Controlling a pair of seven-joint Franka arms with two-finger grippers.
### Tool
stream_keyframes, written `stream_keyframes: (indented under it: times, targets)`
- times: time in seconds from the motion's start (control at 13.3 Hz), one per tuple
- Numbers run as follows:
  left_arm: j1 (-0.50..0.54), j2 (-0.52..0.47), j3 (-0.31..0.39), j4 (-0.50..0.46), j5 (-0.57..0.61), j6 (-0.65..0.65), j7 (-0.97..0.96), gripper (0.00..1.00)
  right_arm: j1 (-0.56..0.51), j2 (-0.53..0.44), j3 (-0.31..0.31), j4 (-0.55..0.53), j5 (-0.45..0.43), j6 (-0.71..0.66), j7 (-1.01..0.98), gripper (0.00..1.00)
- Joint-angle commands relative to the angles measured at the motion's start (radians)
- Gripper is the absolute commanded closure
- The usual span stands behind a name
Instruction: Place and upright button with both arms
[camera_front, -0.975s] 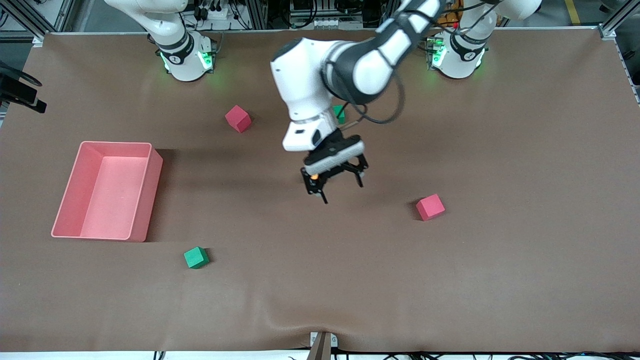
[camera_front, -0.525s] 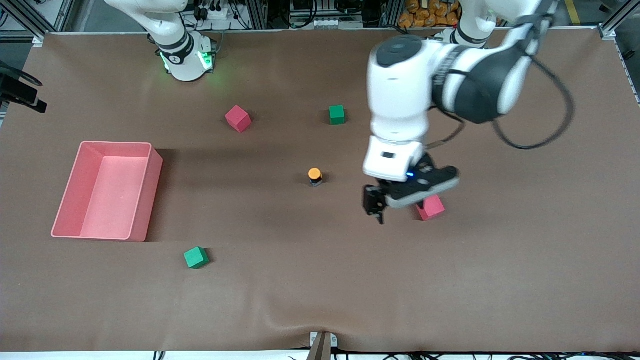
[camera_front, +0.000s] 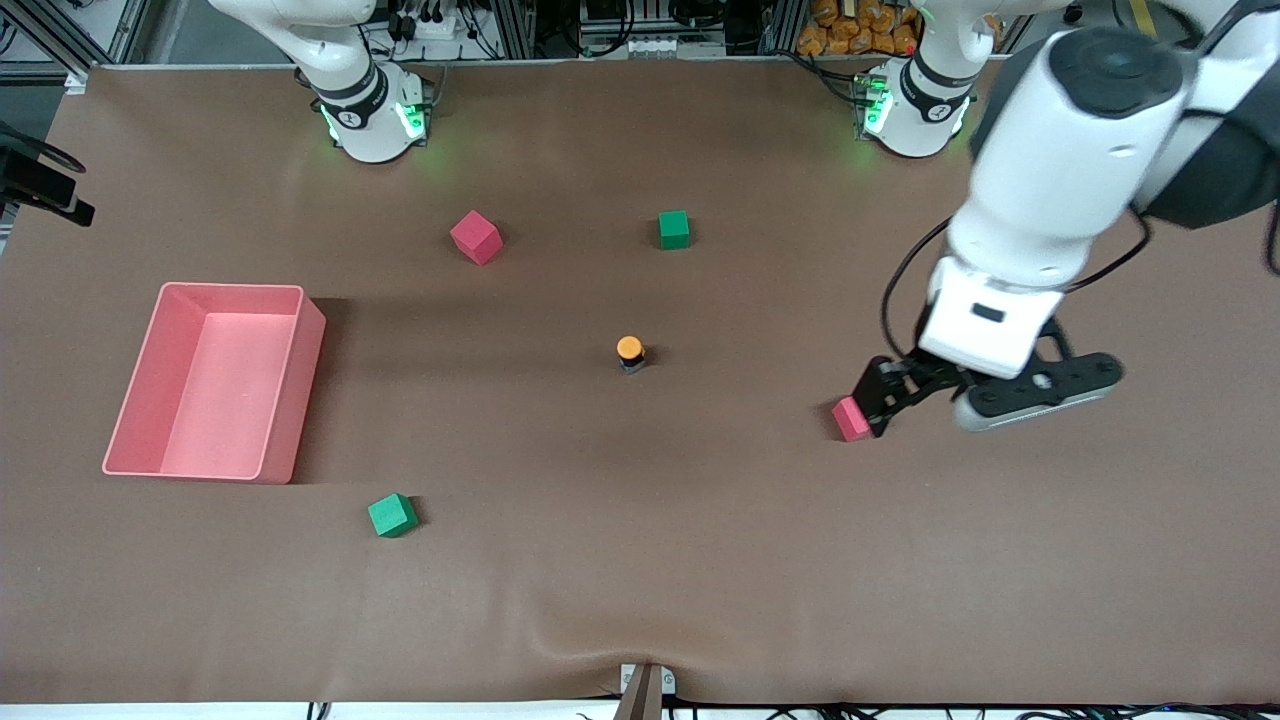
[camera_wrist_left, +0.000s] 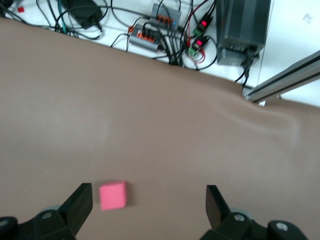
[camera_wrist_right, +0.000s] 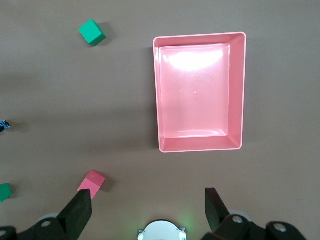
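Note:
The button (camera_front: 630, 352) stands upright in the middle of the table, orange cap up, with nothing touching it. My left gripper (camera_front: 885, 398) is open and empty in the air over the red cube (camera_front: 850, 418) toward the left arm's end of the table. In the left wrist view the gripper (camera_wrist_left: 147, 197) shows both fingers spread wide, with that red cube (camera_wrist_left: 113, 195) on the table below, close to one finger (camera_wrist_left: 80, 202). My right gripper (camera_wrist_right: 147, 200) is open and empty, held high over its own base; its fingers show at the left edge of the front view.
A pink bin (camera_front: 290, 400) sits toward the right arm's end, also in the right wrist view (camera_wrist_right: 200, 145). A second red cube (camera_front: 475, 237) and a green cube (camera_front: 674, 229) lie nearer the bases. Another green cube (camera_front: 391, 515) lies nearer the front camera.
My left gripper has let go of the button, leaving it upright, and swung away toward the left arm's end to over the red cube. The right arm has not moved.

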Motion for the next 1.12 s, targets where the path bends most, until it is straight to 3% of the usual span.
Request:
stream_keyframes:
  times: [0.0, 0.22, 0.45, 0.6, 0.82, 1.05]
  targets:
    - [-0.006, -0.114, 0.168, -0.034, -0.201, -0.098, 0.200, 0.00, -0.005, -0.001, 0.006, 0.002, -0.005, 0.000, -0.002, 0.00]
    - [-0.009, -0.203, 0.271, -0.057, -0.309, -0.247, 0.282, 0.00, -0.005, -0.001, 0.006, 0.002, -0.005, -0.002, -0.002, 0.00]
    - [-0.012, -0.376, 0.389, -0.277, -0.381, -0.201, 0.426, 0.00, -0.005, -0.001, 0.006, 0.002, -0.005, -0.003, -0.004, 0.00]
    - [-0.012, -0.424, 0.457, -0.353, -0.387, -0.200, 0.522, 0.00, -0.004, -0.001, 0.006, 0.002, -0.006, -0.005, -0.004, 0.00]
    - [-0.012, -0.436, 0.520, -0.347, -0.360, -0.212, 0.616, 0.00, 0.013, -0.005, 0.007, 0.002, -0.009, -0.013, -0.004, 0.00]
    - [-0.014, -0.432, 0.538, -0.306, -0.306, -0.226, 0.624, 0.00, 0.013, -0.002, 0.007, 0.001, -0.020, -0.013, -0.004, 0.00]
